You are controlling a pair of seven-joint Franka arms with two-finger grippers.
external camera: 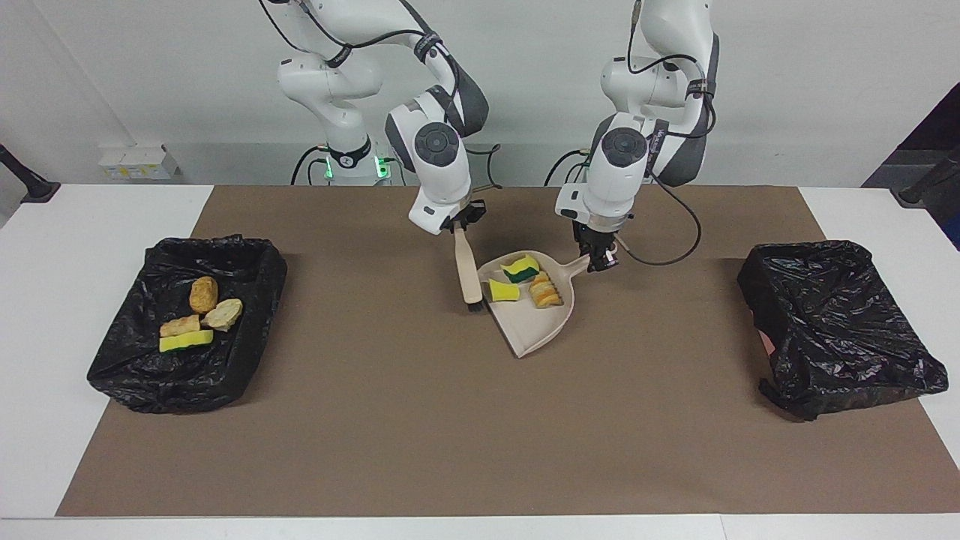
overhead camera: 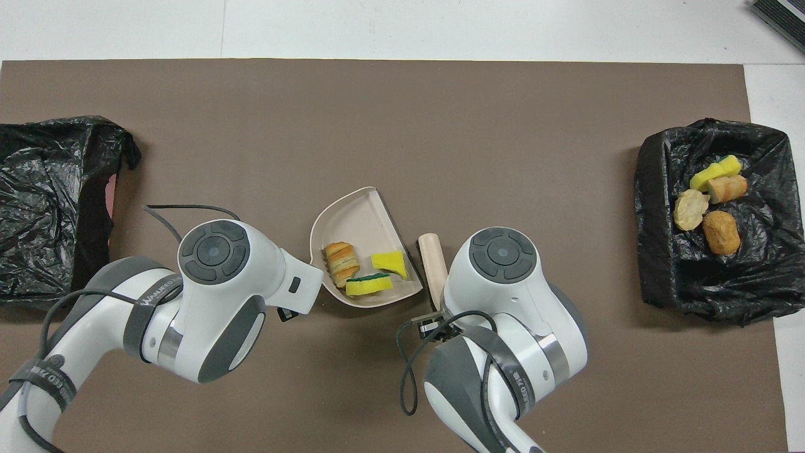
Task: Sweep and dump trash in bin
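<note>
Facing view shows sweeping done: left hand (external camera: 600, 260) grasping the dustpan (external camera: 529, 328) holding three scraps (external camera: 523, 280), right hand (external camera: 460, 223) grasping the brush (external camera: 466, 267) beside it; next, carry the dustpan level to a bin (external camera: 838, 324).

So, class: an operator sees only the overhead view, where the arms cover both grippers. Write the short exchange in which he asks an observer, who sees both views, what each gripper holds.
Operator: Is the dustpan gripped? Its handle is covered for me.
Observer: Yes. In the facing view the left gripper has its jaws shut on the end of that handle.
Operator: And the brush? I see only part of its beige handle.
Observer: The right gripper has its jaws shut on the top of the handle, and the brush hangs with its dark bristles down, beside the dustpan's rim.
</note>
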